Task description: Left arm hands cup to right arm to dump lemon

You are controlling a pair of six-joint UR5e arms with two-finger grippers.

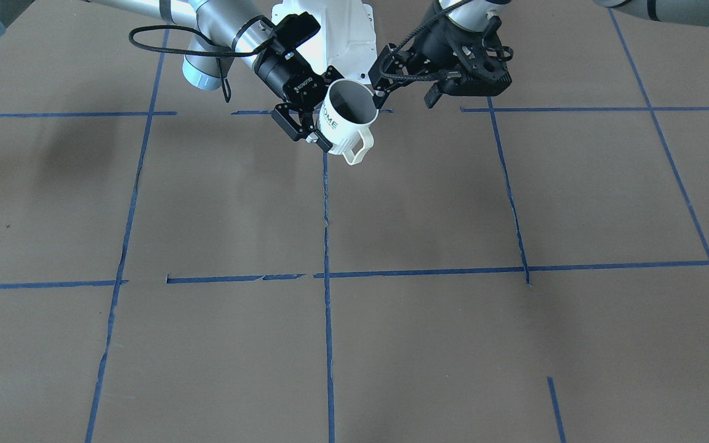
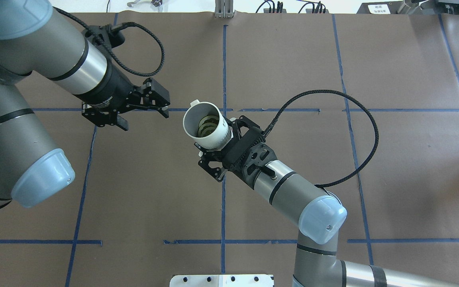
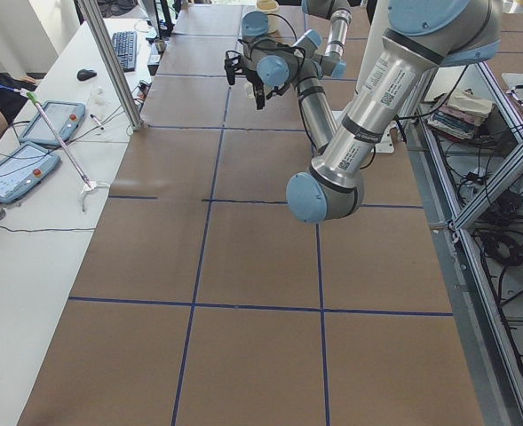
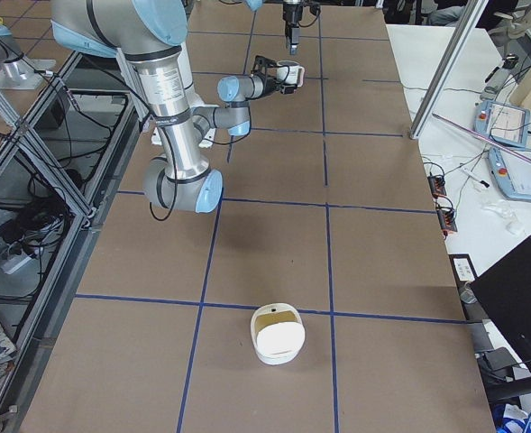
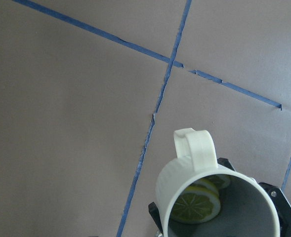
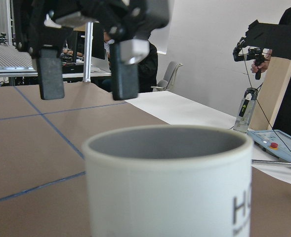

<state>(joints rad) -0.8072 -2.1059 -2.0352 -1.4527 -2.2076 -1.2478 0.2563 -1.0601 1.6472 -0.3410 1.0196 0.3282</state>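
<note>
Right gripper (image 2: 217,137): clamped on the cup (image 1: 337,128), one finger on each side of the white smooth wall, below the rim. Held it clear of the table (image 1: 207,203), roughly mid-width and close to the robot base, above a blue tape line (image 1: 328,246). Kept it tilted, grey mouth angled up and toward the left arm's side, handle (image 1: 359,151) pointing away from the base. "HOME" lettering partly readable between the fingers in the front-facing view. Lemon (image 5: 194,206): sat inside the cup as slices, leaning on the lower inner wall, seen from the left wrist and faintly from overhead. Left gripper (image 1: 408,95): jaws spread, nothing between them, level with the cup and facing its mouth. Near it but not touching, with a clear gap in the overhead view. Showed up in the right wrist view as two dark fingers (image 6: 124,74) hanging above and behind the rim. White container (image 4: 279,336): stood on the table well apart from both arms, toward the end on the robot's right.
</note>
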